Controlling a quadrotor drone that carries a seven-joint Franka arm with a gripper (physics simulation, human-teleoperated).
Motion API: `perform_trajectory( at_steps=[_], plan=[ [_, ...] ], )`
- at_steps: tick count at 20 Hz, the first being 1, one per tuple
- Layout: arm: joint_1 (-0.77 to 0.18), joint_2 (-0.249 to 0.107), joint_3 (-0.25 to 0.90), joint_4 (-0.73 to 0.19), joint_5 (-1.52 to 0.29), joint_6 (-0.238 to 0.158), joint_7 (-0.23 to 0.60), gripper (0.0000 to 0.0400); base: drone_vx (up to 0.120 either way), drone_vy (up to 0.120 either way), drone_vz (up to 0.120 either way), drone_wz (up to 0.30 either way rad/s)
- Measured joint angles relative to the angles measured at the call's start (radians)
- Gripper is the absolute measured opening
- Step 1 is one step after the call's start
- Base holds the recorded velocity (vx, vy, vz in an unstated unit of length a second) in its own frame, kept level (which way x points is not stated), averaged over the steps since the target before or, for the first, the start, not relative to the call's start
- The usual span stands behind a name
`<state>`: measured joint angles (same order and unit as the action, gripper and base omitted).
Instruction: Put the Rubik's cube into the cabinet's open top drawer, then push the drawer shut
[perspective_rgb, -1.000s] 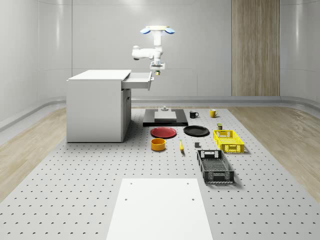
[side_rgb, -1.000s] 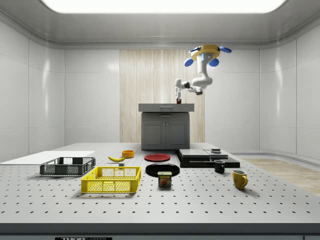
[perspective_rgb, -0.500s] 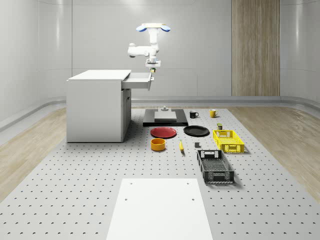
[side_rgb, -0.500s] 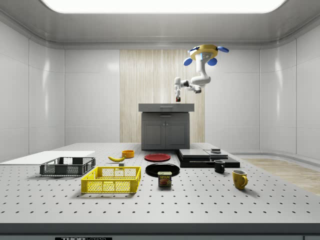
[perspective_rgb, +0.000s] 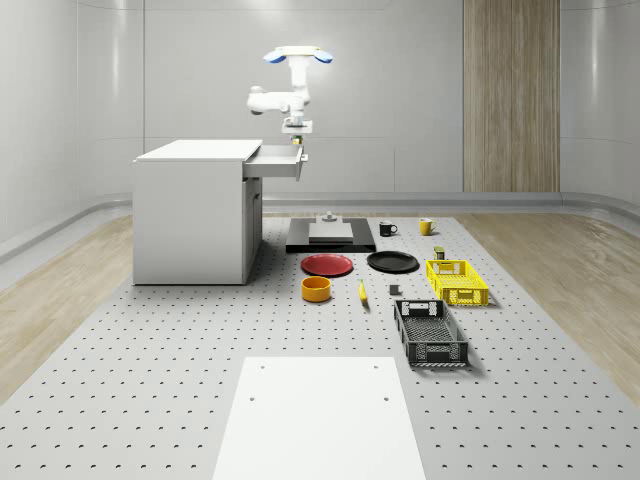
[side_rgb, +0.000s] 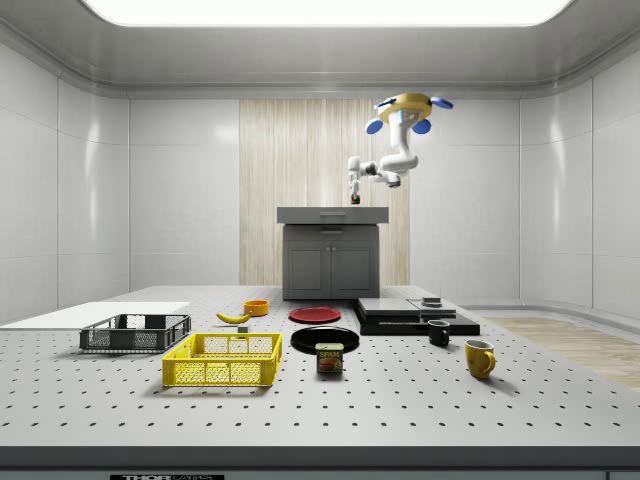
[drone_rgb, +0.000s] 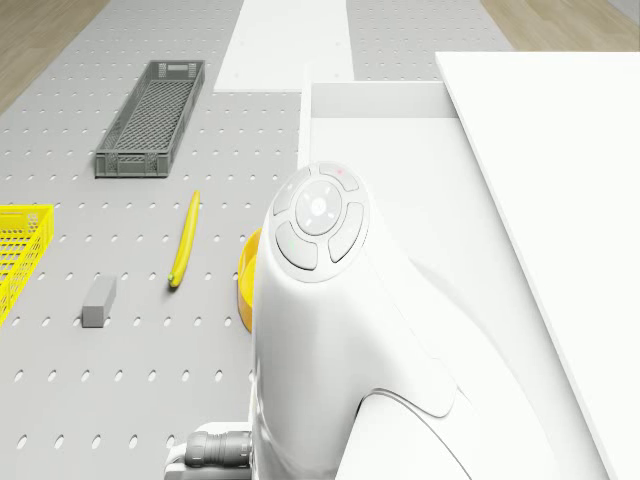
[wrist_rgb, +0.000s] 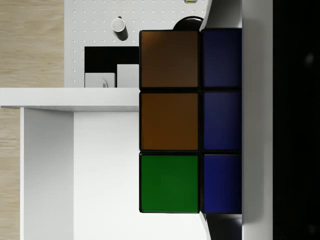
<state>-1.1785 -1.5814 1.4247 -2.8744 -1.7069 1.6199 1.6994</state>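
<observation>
The drone (perspective_rgb: 297, 54) hovers high above the front end of the cabinet's open top drawer (perspective_rgb: 278, 160), and its white arm (perspective_rgb: 272, 100) bends down toward this drawer. The claw (perspective_rgb: 296, 141) hangs just above the drawer's front part and it grips the Rubik's cube (wrist_rgb: 190, 121), so the cube is in the air over the drawer and not yet inside.

In the wrist view the cube sits close under the camera. One face shows two brown-orange squares and one green square in a row, and the face beside it shows three dark blue squares. A cube has no long axis; its edges lie parallel with the drawer's walls, so it is not turned against the drawer. Under it I see the white inside of the drawer (wrist_rgb: 105, 175).

The cabinet (perspective_rgb: 195, 210) stands on the perforated counter (perspective_rgb: 150, 350). In the drone view a banana (drone_rgb: 184, 240) and a grey crate (drone_rgb: 152, 118) lie on the counter beside the drawer (drone_rgb: 380, 100).
</observation>
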Motion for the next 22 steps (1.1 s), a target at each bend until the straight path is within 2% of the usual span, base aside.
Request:
perform_trajectory(
  at_steps=[5,18,22],
  plan=[
    [0.000,-0.001,0.000,0.000,0.001,0.001,0.000,0.0325,0.112,-0.120,0.000,0.000],
    [-0.001,-0.004,0.001,0.000,0.002,0.004,0.000,0.0325,0.000,-0.120,0.000,0.000],
    [-0.004,-0.006,-0.029,0.004,-0.026,0.014,0.001,0.0325,0.000,-0.010,0.000,0.000]
  ],
)
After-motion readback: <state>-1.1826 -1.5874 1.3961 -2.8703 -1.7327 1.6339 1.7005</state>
